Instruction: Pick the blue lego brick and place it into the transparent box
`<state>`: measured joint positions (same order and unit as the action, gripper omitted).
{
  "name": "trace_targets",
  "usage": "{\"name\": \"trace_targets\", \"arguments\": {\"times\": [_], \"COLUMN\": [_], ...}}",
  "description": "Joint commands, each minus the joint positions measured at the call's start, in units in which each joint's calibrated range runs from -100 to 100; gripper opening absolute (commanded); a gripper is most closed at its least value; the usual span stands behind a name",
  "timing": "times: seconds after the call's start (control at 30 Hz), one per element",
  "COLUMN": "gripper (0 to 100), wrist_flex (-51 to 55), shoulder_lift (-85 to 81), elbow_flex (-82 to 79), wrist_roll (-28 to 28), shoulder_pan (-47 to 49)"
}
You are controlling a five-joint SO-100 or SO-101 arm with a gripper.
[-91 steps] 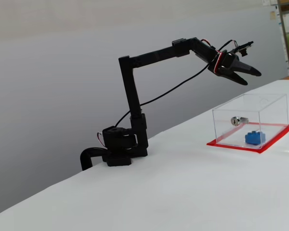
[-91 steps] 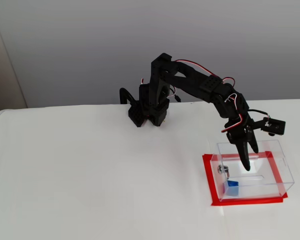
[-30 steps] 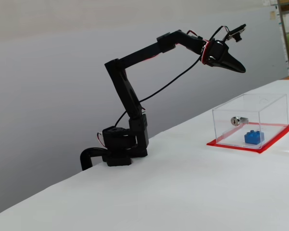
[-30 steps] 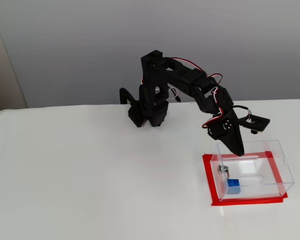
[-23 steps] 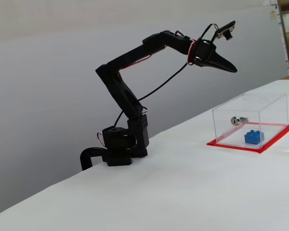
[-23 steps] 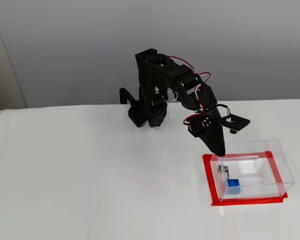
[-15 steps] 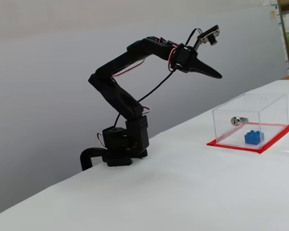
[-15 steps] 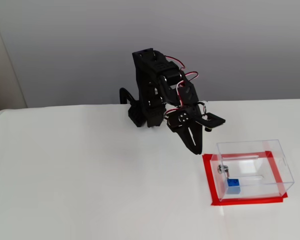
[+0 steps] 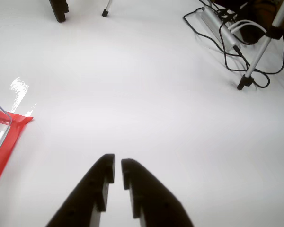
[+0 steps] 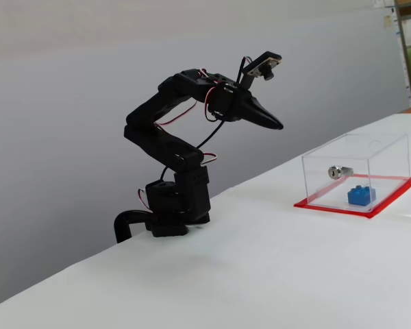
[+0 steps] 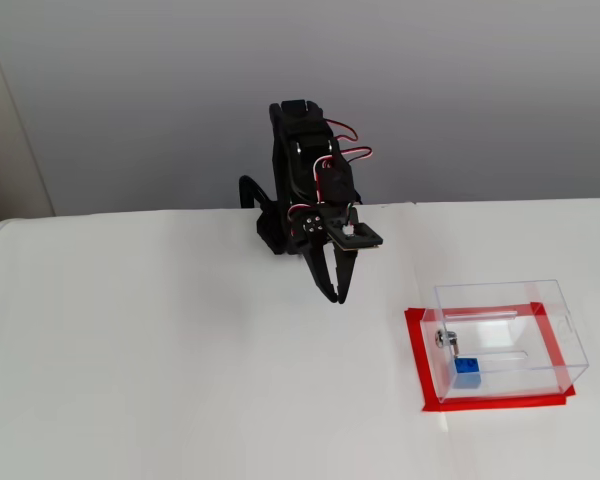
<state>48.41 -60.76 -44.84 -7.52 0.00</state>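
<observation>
blue lego brick [image 10: 361, 196]: showing bright blue through the clear walls
transparent box [image 10: 383, 154]: showing see-through, colourless walls, with red tape on the table edging it
metal fitting [image 10: 337, 171]: showing silver inside the box
arm [image 10: 166, 147]: showing matte black, with red and white wires trailing over it
gripper [image 9: 118, 166]: showing plain black jaws
table [image 11: 160, 360]: showing plain white, no pattern
wall [image 10: 68, 123]: showing flat pale grey
cables [image 9: 222, 35]: showing black over the white table

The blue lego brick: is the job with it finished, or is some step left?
Done: the blue lego brick lies inside the transparent box, beside a silver fitting. In hand: nothing; the tool is empty, its jaws nearly together, held above bare table away from the box. Left: nothing visible.
</observation>
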Motion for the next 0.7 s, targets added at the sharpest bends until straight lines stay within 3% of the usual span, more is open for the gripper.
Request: {"name": "trace_targets", "arguments": {"times": [0.0,0.3,0.67], "gripper": [1,2,2], "wrist_flex": [-0.81,-0.81,-0.81], "shoulder_lift": [-5.55,-19.72,-38.14], "elbow_flex": [-5.07,-23.52,-43.05], "wrist_roll": [1.73,1.99,7.26], "shoulder_pan": [-1.59,-1.74,-6.91]}}
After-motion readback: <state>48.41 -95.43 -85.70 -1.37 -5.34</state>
